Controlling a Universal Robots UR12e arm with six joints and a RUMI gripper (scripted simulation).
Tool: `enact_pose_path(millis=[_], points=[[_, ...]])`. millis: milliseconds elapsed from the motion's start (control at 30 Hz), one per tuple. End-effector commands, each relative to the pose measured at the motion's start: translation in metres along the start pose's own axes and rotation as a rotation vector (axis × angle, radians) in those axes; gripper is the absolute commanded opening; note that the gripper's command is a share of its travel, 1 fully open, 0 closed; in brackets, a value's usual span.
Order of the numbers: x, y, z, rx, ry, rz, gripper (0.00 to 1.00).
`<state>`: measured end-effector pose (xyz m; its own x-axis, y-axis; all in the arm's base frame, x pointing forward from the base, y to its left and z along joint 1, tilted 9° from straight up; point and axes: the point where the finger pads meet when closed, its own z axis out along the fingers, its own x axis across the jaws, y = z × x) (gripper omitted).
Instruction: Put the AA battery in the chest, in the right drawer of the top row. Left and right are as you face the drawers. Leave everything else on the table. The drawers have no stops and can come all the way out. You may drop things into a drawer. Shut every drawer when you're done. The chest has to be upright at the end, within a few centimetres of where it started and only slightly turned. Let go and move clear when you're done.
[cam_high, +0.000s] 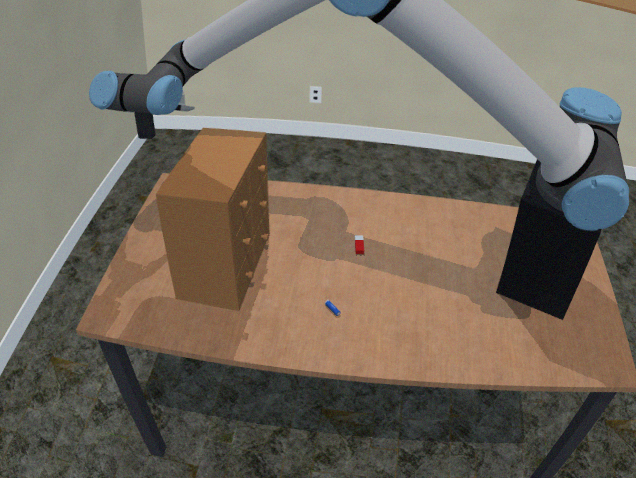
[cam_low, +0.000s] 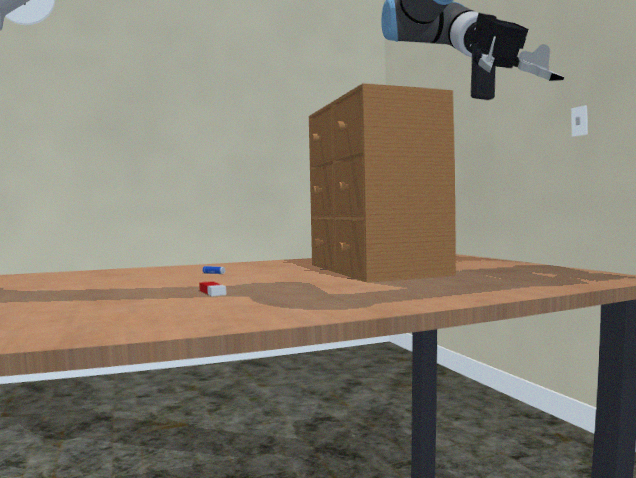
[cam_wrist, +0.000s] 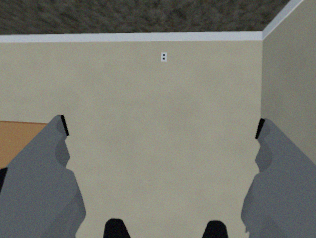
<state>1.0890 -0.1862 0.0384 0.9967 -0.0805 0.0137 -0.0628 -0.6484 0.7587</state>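
The wooden chest (cam_high: 215, 215) stands upright on the left part of the table, with all its drawers shut; it also shows in the exterior view (cam_low: 383, 182). The blue AA battery (cam_high: 332, 307) lies on the table in front of the chest, and shows small in the exterior view (cam_low: 212, 269). My gripper (cam_low: 544, 69) is open and empty, high up behind the chest's top, pointing away from it. In the top view only the wrist (cam_high: 138, 95) shows. The wrist view shows my open fingers against the wall.
A red and white block (cam_high: 359, 244) lies on the table beyond the battery, also in the exterior view (cam_low: 212, 288). The arm's black base (cam_high: 547, 256) stands at the table's right side. Walls are close behind the gripper.
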Motion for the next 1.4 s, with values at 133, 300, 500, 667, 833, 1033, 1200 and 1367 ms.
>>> enact_pose_path(millis=[133,300,500,667,833,1033,1200,1367], points=[[-0.075,0.032,0.005,0.154,-0.034,-0.039,1.0],[-0.11,0.041,0.005,0.222,-0.045,-0.054,1.0],[-0.192,0.053,-0.001,0.372,-0.058,-0.08,1.0],[-0.252,0.055,-0.011,0.478,-0.057,-0.093,1.0],[-0.283,0.054,-0.017,0.531,-0.054,-0.098,1.0],[-0.37,0.042,-0.039,0.681,-0.032,-0.106,1.0],[-0.421,0.029,-0.056,0.77,-0.01,-0.106,1.0],[-0.465,0.015,-0.072,0.846,0.014,-0.102,1.0]])
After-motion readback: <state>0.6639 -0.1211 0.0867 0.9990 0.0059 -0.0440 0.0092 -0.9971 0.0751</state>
